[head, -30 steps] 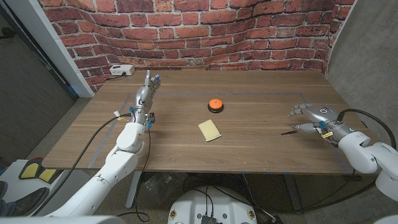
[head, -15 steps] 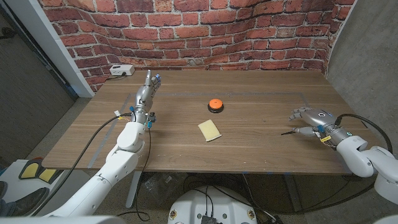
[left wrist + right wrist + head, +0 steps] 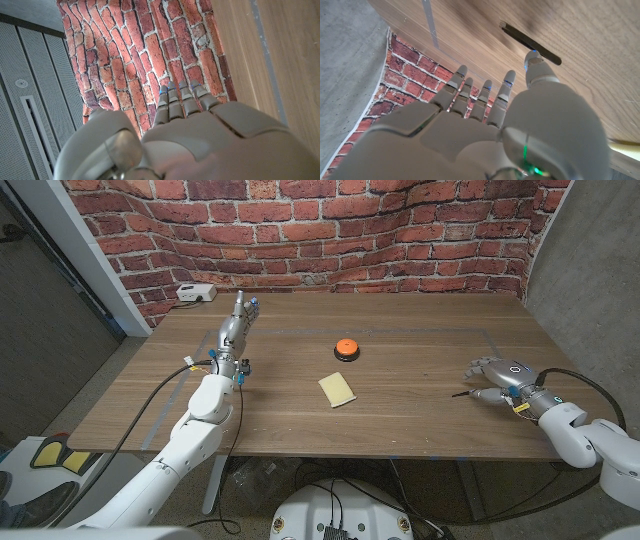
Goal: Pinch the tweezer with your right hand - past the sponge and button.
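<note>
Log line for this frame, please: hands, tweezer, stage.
right hand: open, at dark slim tweezer, thumb tip just above | tweezer: flat on wooden table | left hand: open, idle | stage: pinch not yet made

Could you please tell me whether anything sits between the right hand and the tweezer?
Nothing visible does: the right hand is beside the slim dark tweezer, while the yellow sponge and orange button lie off toward the table's middle.
</note>
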